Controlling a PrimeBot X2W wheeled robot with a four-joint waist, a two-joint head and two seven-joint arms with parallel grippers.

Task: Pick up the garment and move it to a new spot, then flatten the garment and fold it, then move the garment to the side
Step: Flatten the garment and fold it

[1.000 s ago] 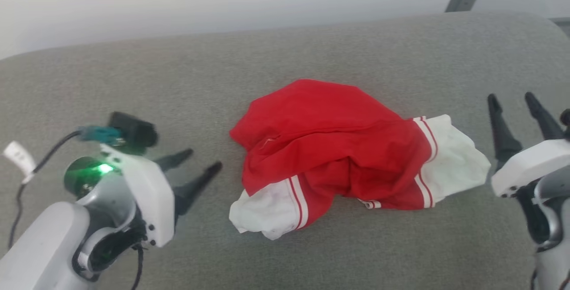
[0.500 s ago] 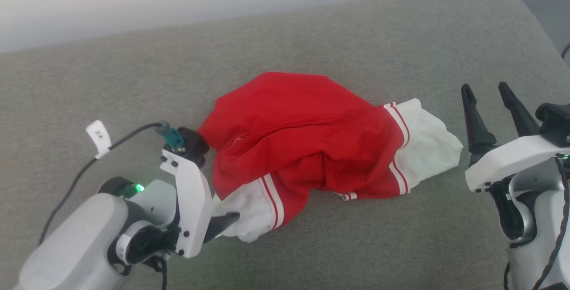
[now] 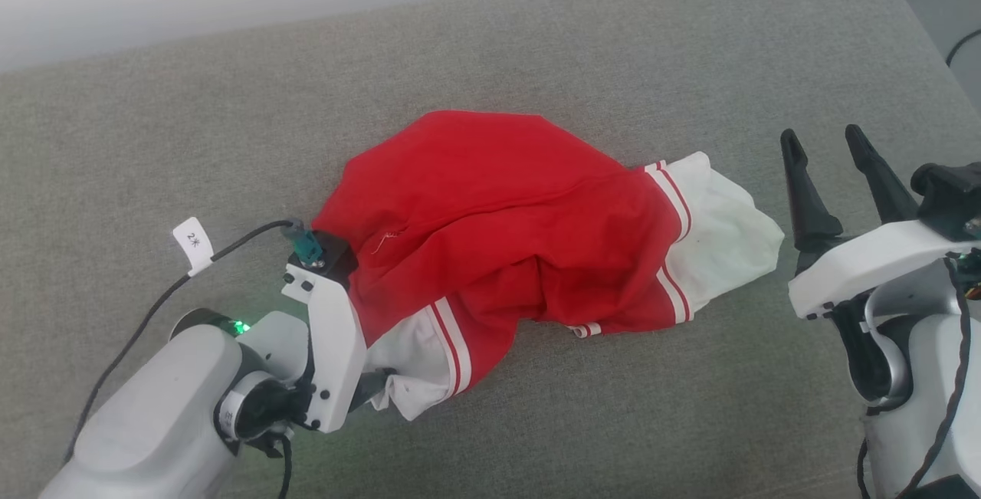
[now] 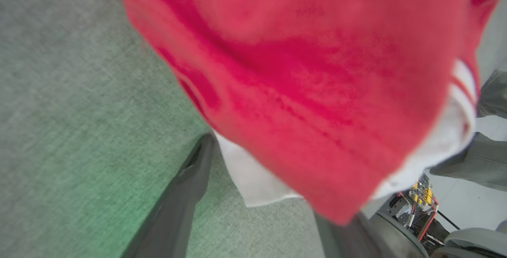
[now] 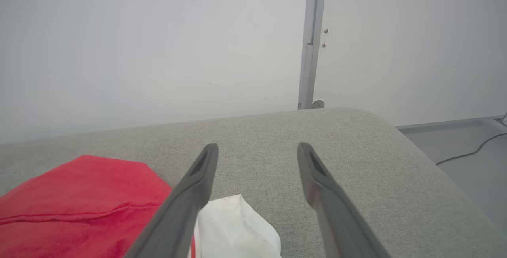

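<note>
Pick-up step: left gripper [image 3: 374, 394] wide open, straddling white sleeve [image 3: 410, 372] of garment [image 3: 498, 208], nothing clamped. Right gripper [image 3: 821, 139] open, empty, garment just beside it. Next, I'd judge: close left, then lift.

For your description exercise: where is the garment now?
Head view: the garment lies central on the cushion, left hand at its near sleeve, right hand apart to its right.
</note>
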